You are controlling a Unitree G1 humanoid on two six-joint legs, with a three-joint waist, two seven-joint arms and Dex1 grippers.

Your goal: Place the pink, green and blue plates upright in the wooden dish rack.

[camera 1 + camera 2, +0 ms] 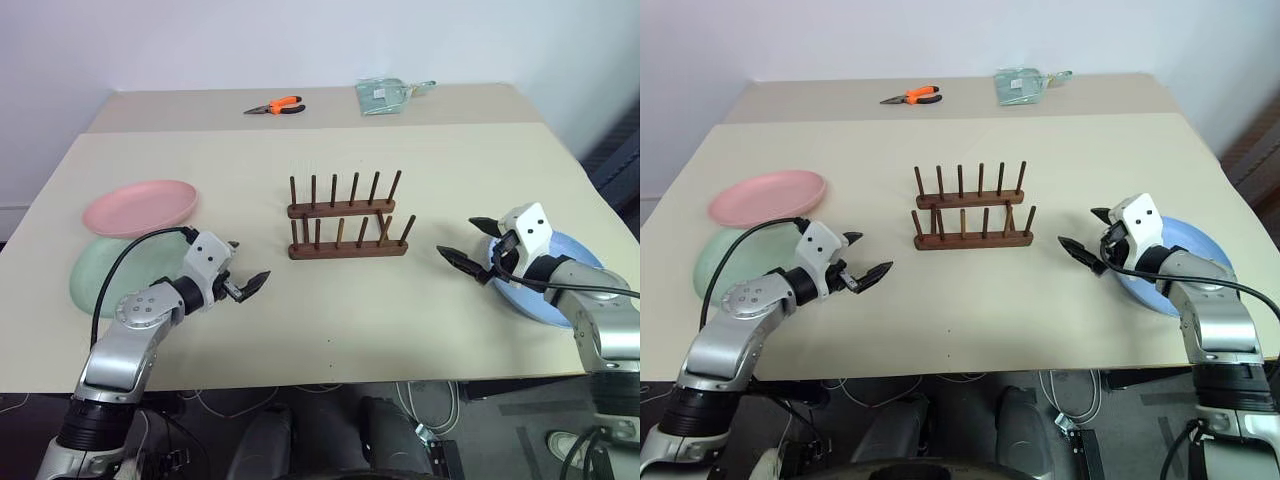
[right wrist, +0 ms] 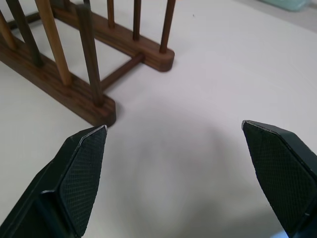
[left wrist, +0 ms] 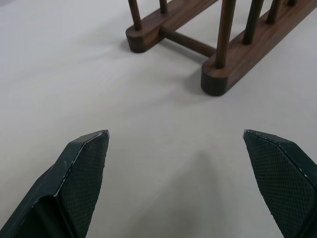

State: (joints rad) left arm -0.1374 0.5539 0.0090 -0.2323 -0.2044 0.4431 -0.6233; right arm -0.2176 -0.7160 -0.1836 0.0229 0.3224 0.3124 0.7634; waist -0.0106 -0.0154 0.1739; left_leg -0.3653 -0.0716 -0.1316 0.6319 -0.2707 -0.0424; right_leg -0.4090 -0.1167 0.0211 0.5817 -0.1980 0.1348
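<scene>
My left gripper [image 1: 245, 281] hovers over the bare cream table [image 1: 330, 330] with its two black fingers spread wide and nothing between them; it points toward the wooden dish rack [image 1: 347, 228], which stands in the middle of the table, well apart from my fingertips. My right gripper [image 1: 469, 243] is spread just as wide, also empty, and it points at the rack from the other side. In my left wrist view the rack's two base bars and the crossbar joining them lie ahead of my open fingers [image 3: 81, 168], and in my right wrist view the near end of a base bar sits just beyond one of my fingers [image 2: 84, 171]. The rack's upright pegs hold nothing. The pink plate [image 1: 140, 207] lies flat on the table's left side, its near edge overlapping the green plate [image 1: 105, 275], which lies flat beneath it and partly behind my left arm. The blue plate [image 1: 560, 290] lies flat on the right side, under my right wrist and forearm. On the far table section rest orange-handled pliers [image 1: 277, 106] and a clear plastic bag [image 1: 385, 95].
</scene>
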